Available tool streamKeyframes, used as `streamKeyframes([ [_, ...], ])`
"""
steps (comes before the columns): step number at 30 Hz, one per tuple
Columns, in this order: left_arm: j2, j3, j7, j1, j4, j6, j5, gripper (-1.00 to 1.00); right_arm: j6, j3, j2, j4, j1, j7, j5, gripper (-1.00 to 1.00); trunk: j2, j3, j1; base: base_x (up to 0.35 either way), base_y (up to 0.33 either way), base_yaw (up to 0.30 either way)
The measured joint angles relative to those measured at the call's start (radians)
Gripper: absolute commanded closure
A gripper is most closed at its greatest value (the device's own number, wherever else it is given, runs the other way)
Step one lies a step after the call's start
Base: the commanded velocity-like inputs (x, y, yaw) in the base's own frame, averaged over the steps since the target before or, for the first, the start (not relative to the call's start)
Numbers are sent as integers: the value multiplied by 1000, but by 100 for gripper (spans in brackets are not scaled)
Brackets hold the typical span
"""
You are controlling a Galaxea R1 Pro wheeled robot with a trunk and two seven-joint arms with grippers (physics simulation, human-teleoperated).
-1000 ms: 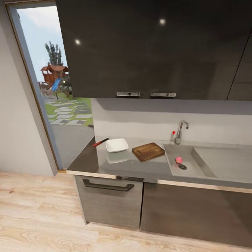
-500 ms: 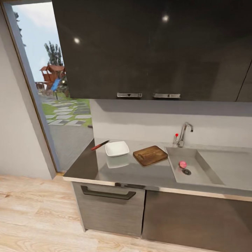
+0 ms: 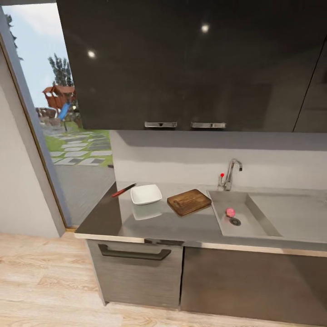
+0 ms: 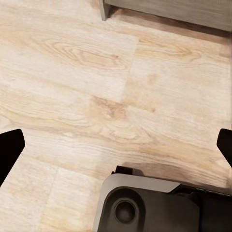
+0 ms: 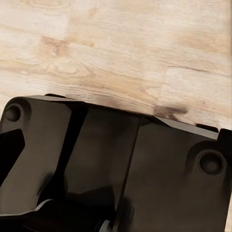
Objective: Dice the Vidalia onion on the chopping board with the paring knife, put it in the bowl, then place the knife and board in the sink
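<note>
Brown chopping board (image 3: 189, 202) between bowl (image 3: 146, 194) and sink (image 3: 245, 221).

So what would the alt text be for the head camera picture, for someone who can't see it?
A grey kitchen countertop under dark cupboards holds a paring knife, a white bowl and a chopping board in a row. A pinkish onion lies in the sink.

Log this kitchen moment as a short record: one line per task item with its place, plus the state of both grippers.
onion: in the sink, by the drain
board: flat on the counter, left of the sink
bowl: on the counter, left of the board
knife: on the counter, left of the bowl
left gripper: open, over wooden floor
right gripper: open, empty
</note>
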Motion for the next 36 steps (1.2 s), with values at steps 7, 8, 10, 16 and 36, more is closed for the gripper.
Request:
streamKeyframes([
  [7, 0, -1, 0, 0, 0, 0, 0, -100, -1, 0, -1, 0, 0, 0, 3, -100, 0, 0, 0, 0, 0, -6],
  [8, 0, -1, 0, 0, 0, 0, 0, -100, -1, 0, -1, 0, 0, 0, 3, -100, 0, 0, 0, 0, 0, 0],
  [10, 0, 0, 0, 0, 0, 0, 0, -100, -2, 1, -1, 0, 0, 0, 3, -100, 0, 0, 0, 0, 0, 0],
  [16, -1, -1, 0, 0, 0, 0, 0, -100, -3, 0, -2, 0, 0, 0, 3, -100, 0, 0, 0, 0, 0, 0],
  [36, -61, -100, -5, -1, -496, 818, -12, -100, -1, -1, -3, 0, 0, -4, 3, -100, 0, 1, 0, 0, 0, 0],
])
